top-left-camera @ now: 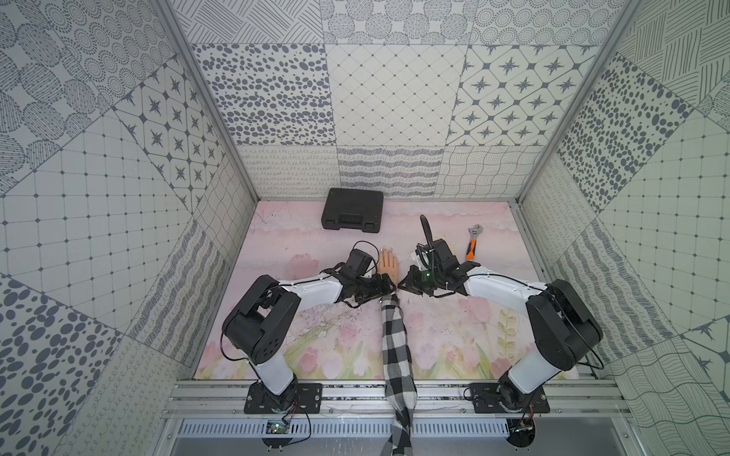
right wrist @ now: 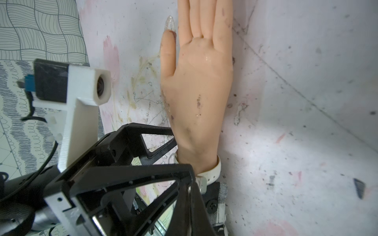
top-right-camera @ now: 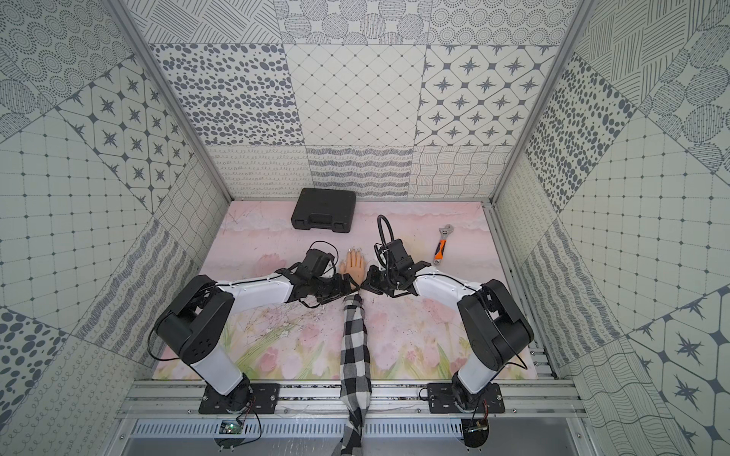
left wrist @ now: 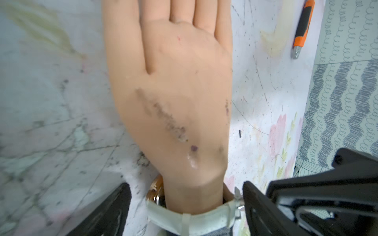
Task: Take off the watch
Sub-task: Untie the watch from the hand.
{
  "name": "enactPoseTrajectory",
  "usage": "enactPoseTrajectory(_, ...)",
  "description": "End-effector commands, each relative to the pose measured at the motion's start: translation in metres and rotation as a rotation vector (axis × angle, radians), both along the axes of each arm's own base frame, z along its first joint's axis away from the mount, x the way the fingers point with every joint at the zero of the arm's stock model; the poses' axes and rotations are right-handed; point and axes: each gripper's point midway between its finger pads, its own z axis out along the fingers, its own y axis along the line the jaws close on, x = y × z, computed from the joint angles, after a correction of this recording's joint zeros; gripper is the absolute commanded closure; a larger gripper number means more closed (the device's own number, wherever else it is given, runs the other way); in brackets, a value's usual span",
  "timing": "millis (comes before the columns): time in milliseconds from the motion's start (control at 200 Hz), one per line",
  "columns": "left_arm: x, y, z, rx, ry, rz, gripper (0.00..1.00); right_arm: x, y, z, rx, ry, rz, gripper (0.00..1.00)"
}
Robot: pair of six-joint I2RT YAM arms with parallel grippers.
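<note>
1. Watch (left wrist: pixel 190 218) sits on the wrist of the mannequin hand (left wrist: pixel 173 102), mid-table, between hand and checked sleeve (top-left-camera: pixel 395 347); strap fastened round the wrist.
2. Gold rim at the wrist's left side, buckle at the right.
3. Left gripper (left wrist: pixel 187 187): fingers (left wrist: pixel 110 210) spread wide astride the wrist, holding nothing; right finger just beside the buckle.
4. Right gripper (top-left-camera: pixel 402 285): closed, tip at the wrist's right side; can't tell if it pinches the strap.
5. Wrench (top-left-camera: pixel 473 246) far right, black case (top-left-camera: pixel 352 209) at the far wall.
</note>
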Motion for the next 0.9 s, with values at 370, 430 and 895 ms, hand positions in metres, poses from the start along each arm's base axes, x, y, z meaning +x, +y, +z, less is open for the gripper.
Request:
enactPoseTrajectory(370, -0.002, 0.024, 0.01, 0.098, 0.007, 0.034, 0.09, 0.004, 0.011, 0.032, 0.075, -0.067, 0.027, 1.0)
enactPoseTrajectory(430, -0.005, 0.027, 0.004, 0.109, 0.019, 0.039, 0.1, 0.004, 0.012, 0.031, 0.08, -0.062, 0.03, 1.0)
enactPoseTrajectory(895, -0.02, 0.041, -0.035, 0.149, 0.069, 0.074, 0.29, 0.001, 0.025, 0.03, 0.059, -0.047, 0.083, 1.0)
